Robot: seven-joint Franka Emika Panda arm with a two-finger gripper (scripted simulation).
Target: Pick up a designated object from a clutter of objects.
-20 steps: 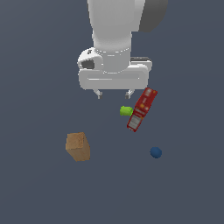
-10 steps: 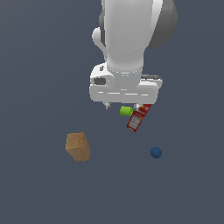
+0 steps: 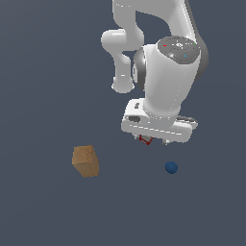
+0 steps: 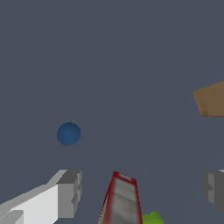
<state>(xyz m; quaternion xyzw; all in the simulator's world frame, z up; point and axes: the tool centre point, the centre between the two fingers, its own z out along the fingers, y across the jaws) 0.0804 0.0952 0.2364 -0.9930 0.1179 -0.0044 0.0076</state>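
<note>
Small smooth dark blue ball (image 3: 171,167)

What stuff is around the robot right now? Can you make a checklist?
Surface: plain dark grey floor.
Job's thing: small blue ball, lying free, apart from everything.
Clutter: brown cube off alone; red box with the lime-green piece beside it, both mostly hidden under the hand in the exterior view.
Gripper: gripper open, empty, over the red box, not over the ball.
Cables: nothing seen.
Surroundings: nothing seen.
</note>
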